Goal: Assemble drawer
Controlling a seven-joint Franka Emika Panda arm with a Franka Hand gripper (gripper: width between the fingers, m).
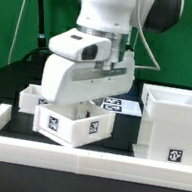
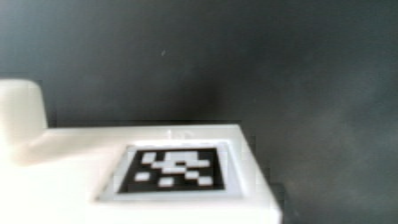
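In the exterior view nothing is joined yet: the shell (image 1: 174, 122) stands alone on the desk (image 1: 123, 139) at that view's right. The 2 trays sit apart from it, the near tray (image 1: 71, 123) under the arm and the far tray (image 1: 31, 96) behind. The wrist view shows a tagged tray face and what looks like 1 finger (image 2: 18, 115) beside it. I cannot tell whether the jaws grip.

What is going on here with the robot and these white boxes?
The robot arm is bent low over a small white tray on the table. Its hand is down at that tray, but the arm's body hides the fingers, so I cannot tell whether they grip the tray. A second small tray lies behind it, toward the exterior view's left. The tall shell stands apart on the exterior view's right, and neither tray is in it yet.
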